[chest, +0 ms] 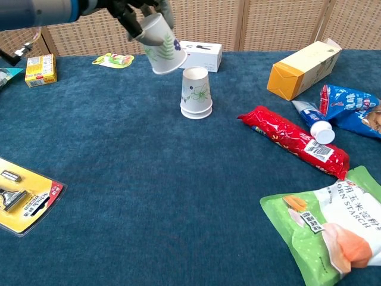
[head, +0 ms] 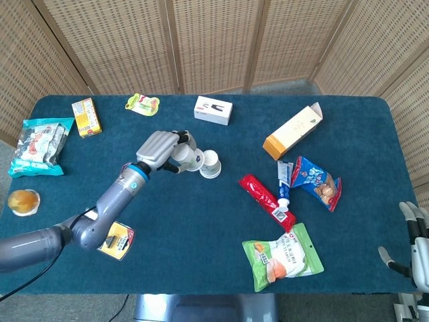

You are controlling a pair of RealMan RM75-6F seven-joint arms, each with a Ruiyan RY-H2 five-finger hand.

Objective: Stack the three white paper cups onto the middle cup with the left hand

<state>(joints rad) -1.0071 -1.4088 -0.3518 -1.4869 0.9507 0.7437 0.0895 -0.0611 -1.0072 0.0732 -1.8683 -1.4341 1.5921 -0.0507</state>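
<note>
Up-left of the stack (chest: 196, 92): left hand (head: 159, 149) grips a tilted cup (chest: 161, 44).
Cup mouth faces down-right toward the stack; right hand (head: 417, 245) far off, fingers apart, empty.

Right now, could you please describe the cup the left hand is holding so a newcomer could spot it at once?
Start at the blue table and find the white box near its far edge. Just in front of it, the left hand grips a white paper cup in its fingers. Unlike the upside-down stacked cups resting beside it, this one is tilted and lifted off the cloth.

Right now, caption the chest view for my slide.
Left hand holds a tilted white paper cup above and left of the upside-down cup stack on the blue table.
</note>
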